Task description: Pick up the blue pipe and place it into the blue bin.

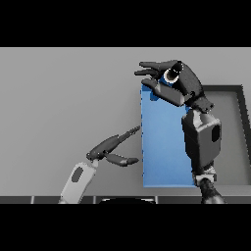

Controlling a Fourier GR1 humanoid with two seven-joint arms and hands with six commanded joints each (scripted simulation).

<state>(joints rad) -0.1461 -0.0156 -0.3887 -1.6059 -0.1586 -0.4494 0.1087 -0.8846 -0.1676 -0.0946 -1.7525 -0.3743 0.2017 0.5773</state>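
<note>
1. The blue bin (164, 147) lies in front of me, a long rectangle running away from my body. Its near edge sits close to the lower edge of the view, and its far edge is under my right hand (169, 78).
2. To the right of the bin, touching or just beside it, is a dark grey tray (235, 90) with a raised rim. My right forearm crosses over the seam between the two, so I cannot tell whether they touch.
3. Left of the bin the grey table (59, 98) is one wide flat stretch, reaching to the left side of the view and back to its far edge.
4. My left hand (110, 149) hovers low over that stretch, just left of the bin's long left edge. Its fingers are straight and relaxed, pointing up and right toward the bin, with the thumb spread out below them. It holds nothing; the longest fingertip comes almost to the bin's edge.
5. My right hand hangs above the bin's far left corner, palm turned down and left, fingers stretched leftward past the bin's corner.
6. Beneath those fingers a small piece of deeper blue shows, which I take to be the blue pipe (153, 94), pressed between thumb and fingers at the bin's far end. Most of it is hidden by my hand, so I cannot tell its full shape.
</note>
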